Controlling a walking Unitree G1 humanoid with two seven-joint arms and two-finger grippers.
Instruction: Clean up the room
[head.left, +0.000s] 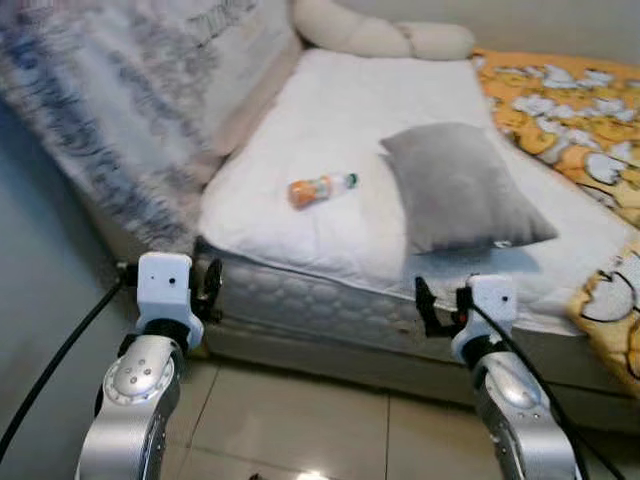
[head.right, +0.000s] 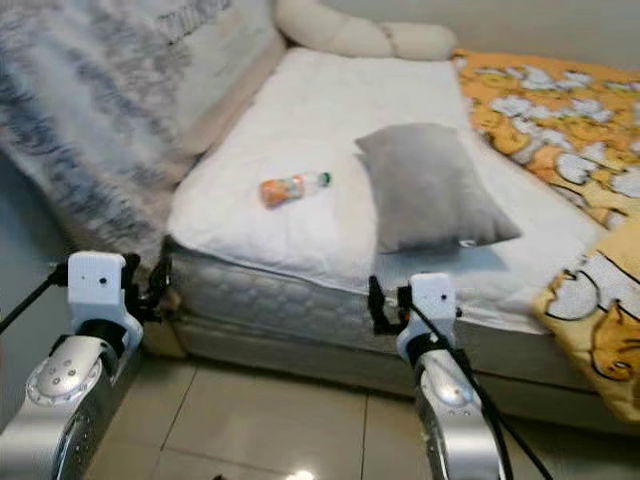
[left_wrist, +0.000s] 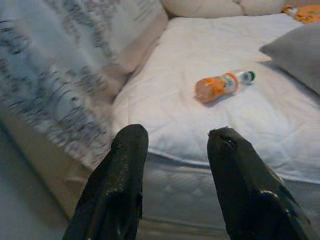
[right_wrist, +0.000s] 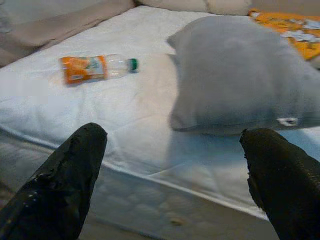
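Note:
An orange-labelled plastic bottle (head.left: 322, 188) with a green cap lies on its side on the white mattress (head.left: 340, 110). Just to its right rests a grey pillow (head.left: 460, 188). My left gripper (head.left: 210, 288) hovers open at the bed's near left corner, below and short of the bottle (left_wrist: 223, 85). My right gripper (head.left: 441, 306) is held open in front of the mattress edge, beneath the pillow (right_wrist: 240, 75). In the right wrist view the fingers (right_wrist: 75, 170) stand wide apart, with the bottle (right_wrist: 95, 67) lying beyond them. Both grippers hold nothing.
A grey-patterned cover (head.left: 110, 100) drapes over the bed's left side. A cream bolster (head.left: 380, 35) lies at the head. An orange cartoon-print blanket (head.left: 570, 110) covers the right side and hangs off the near right corner. Pale tiled floor (head.left: 300, 420) lies underfoot.

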